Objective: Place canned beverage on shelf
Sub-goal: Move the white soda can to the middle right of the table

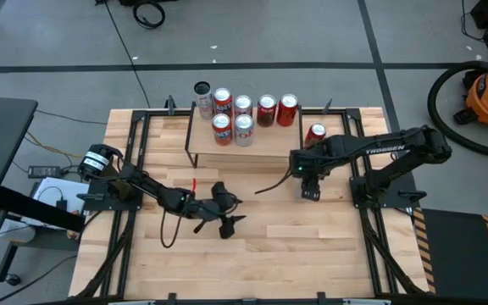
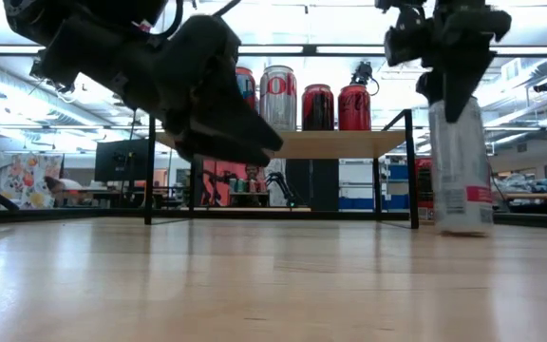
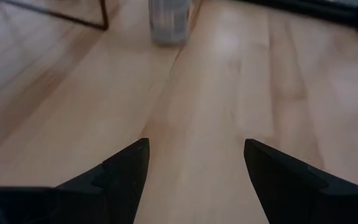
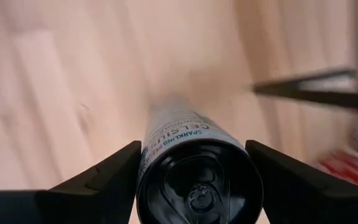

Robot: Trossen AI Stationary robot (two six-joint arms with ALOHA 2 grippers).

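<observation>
Right wrist view: our right hand [image 4: 194, 180] holds the tall slim silver can [image 4: 188, 155], just above the table [image 1: 312, 246] right of centre | hold squarely, lift clear of the light-wood shelf [image 1: 265, 140] edge | left hand [image 3: 194, 180] released, idle lower centre.

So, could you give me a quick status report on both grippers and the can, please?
Right gripper around the slim can, which is held just above the table. Left gripper open, empty, low over the table. Shelf holds seven cans, front right free.
</observation>
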